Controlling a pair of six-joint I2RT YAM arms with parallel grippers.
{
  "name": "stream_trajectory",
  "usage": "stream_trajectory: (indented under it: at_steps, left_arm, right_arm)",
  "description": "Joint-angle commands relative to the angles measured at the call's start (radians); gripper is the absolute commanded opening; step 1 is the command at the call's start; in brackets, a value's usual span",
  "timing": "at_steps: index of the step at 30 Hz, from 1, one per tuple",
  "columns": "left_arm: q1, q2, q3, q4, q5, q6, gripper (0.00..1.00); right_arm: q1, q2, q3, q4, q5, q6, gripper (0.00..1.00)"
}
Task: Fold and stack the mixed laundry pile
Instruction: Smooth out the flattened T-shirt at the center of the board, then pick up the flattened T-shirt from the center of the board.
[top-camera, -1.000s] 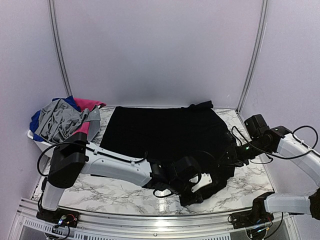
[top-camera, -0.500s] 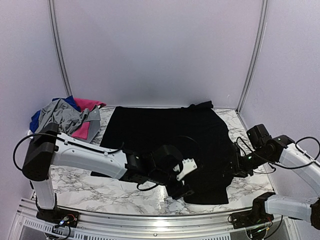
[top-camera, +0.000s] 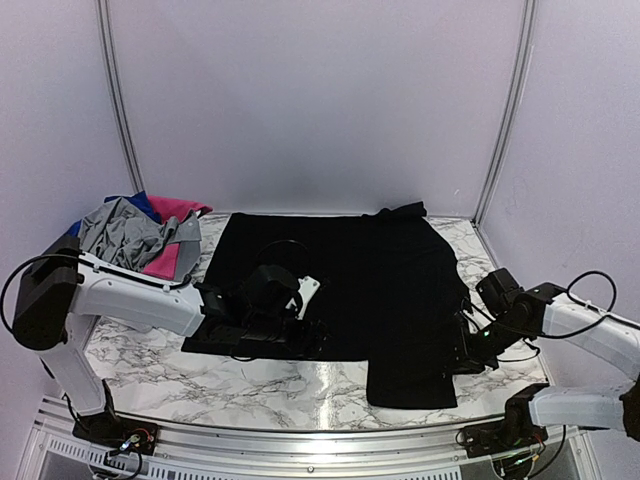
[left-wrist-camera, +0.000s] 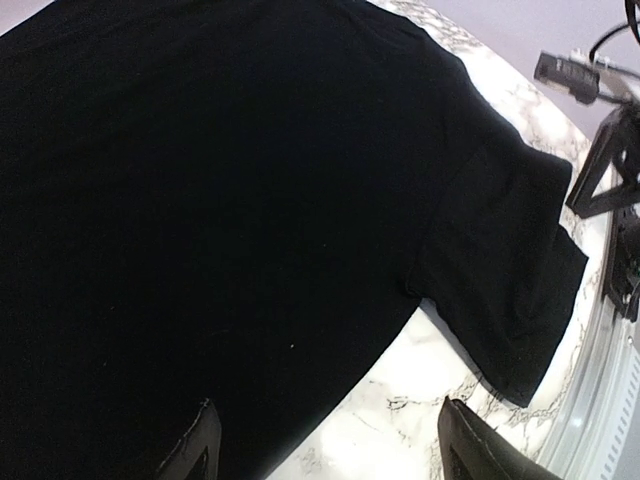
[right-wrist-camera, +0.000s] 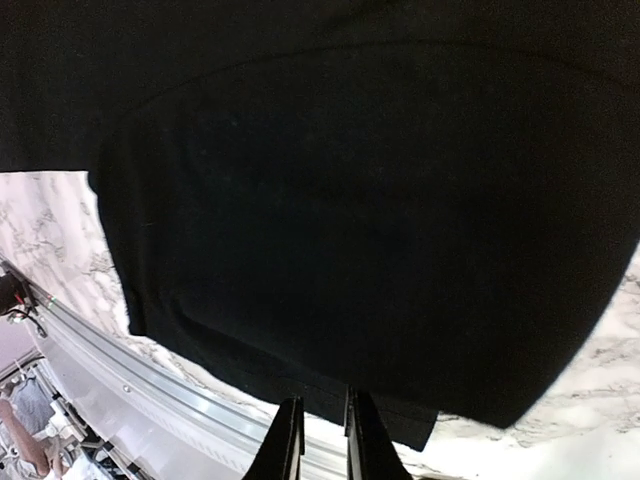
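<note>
A black short-sleeved cloth garment (top-camera: 360, 265) is spread flat on the white, grey-veined marble-pattern table (top-camera: 200, 385), covering most of its middle, with one sleeve (top-camera: 410, 375) laid out toward the near right. The remaining laundry is heaped at the far left corner: a crumpled grey collared shirt (top-camera: 125, 240) on top, royal blue cloth (top-camera: 140, 203) behind it and hot-pink cloth (top-camera: 175, 208) beside it, a pink fold hanging just beside the black garment's left edge. The white-and-black left arm (top-camera: 140, 300) is stretched across the near left part of the black garment, and the hem there is visible just below it in the top view; a loop of black cable (top-camera: 275, 245) stands up over the cloth at its wrist. The left gripper (left-wrist-camera: 330, 450) is held above the garment with its fingers (left-wrist-camera: 195, 445) spread wide and nothing between them. The right arm (top-camera: 590, 330), where a small green lamp (top-camera: 487, 335) is lit, is lowered at the right edge of the sleeve. The right gripper (right-wrist-camera: 321, 400) is seen over the sleeve's hem with its fingers (right-wrist-camera: 288, 440) drawn narrow, only a thin slit left between them, and no cloth is seen in that slit. A ribbed metal rail (top-camera: 300, 445) runs along the near edge of the table, and pale lilac walls enclose the other sides.
</note>
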Motion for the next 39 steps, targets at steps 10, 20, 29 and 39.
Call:
stream_trajectory:
  at_steps: [10, 20, 29, 39]
  left_arm:
    - [0.060, -0.071, -0.023, -0.002, -0.122, -0.106, 0.78]
    - [0.132, -0.137, -0.053, -0.136, -0.233, -0.213, 0.85]
    - [0.219, -0.264, -0.142, -0.238, -0.176, -0.382, 0.99]
    - [0.268, -0.505, -0.248, -0.351, -0.144, -0.551, 0.99]
  right_arm:
    - [0.121, 0.210, 0.001, 0.070, 0.164, -0.026, 0.10]
    - [0.335, 0.228, 0.021, -0.105, 0.087, 0.073, 0.00]
    - [0.324, 0.118, 0.273, -0.248, 0.127, 0.177, 0.31]
    - [0.084, 0.039, 0.199, -0.116, 0.258, 0.284, 0.48]
